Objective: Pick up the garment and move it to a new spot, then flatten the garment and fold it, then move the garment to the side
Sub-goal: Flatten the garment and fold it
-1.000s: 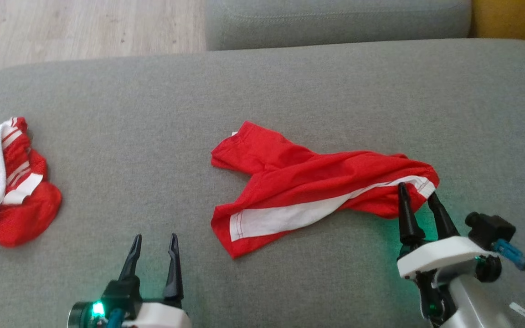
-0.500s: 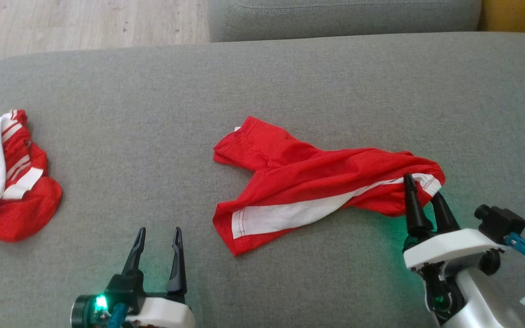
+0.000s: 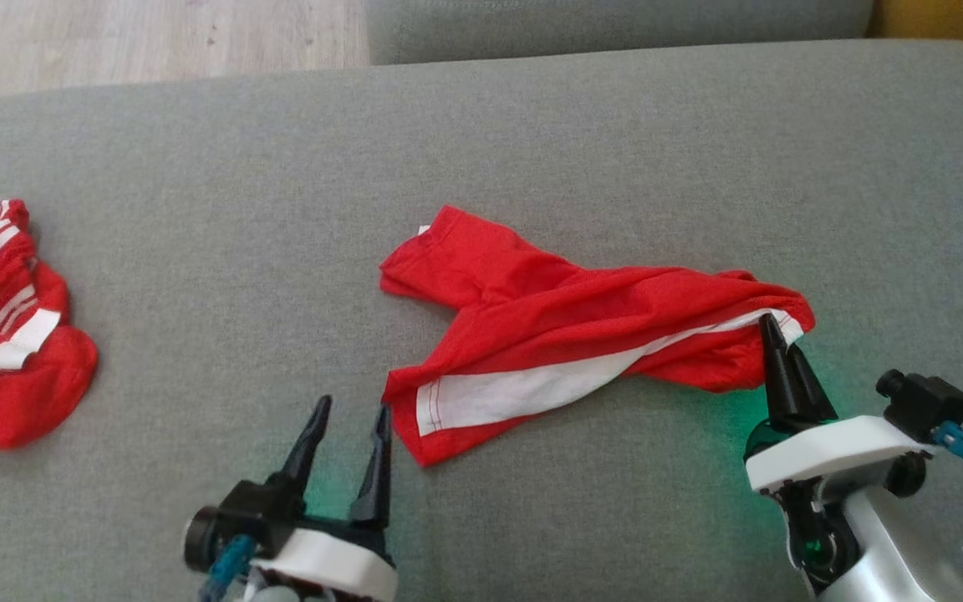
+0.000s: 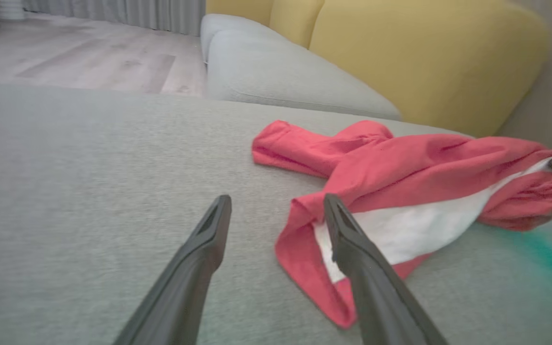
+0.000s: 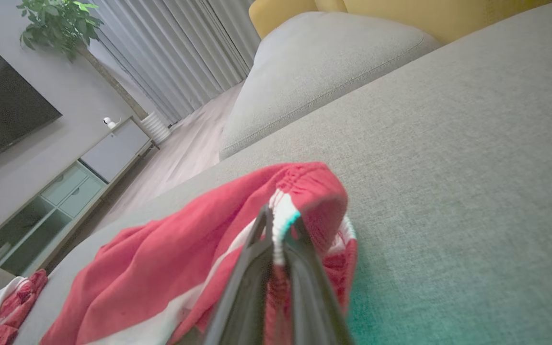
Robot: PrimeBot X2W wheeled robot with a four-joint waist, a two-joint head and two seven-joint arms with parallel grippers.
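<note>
While the right gripper (image 3: 776,328) is clamping its two fingers together on the gathered end of the red garment (image 3: 548,322) (a white ribbed band is sitting pinched between them), the cloth there is arching up over the fingertips. The rest of the garment is lying crumpled across the middle of the grey cushion (image 3: 532,134), white stripe facing up. The left gripper (image 3: 354,406) is hovering with fingers spread apart just beside the garment's near corner, gripping nothing. A second red-and-white garment (image 3: 5,359) is lying bunched at the cushion's left edge, well apart from the first
</note>
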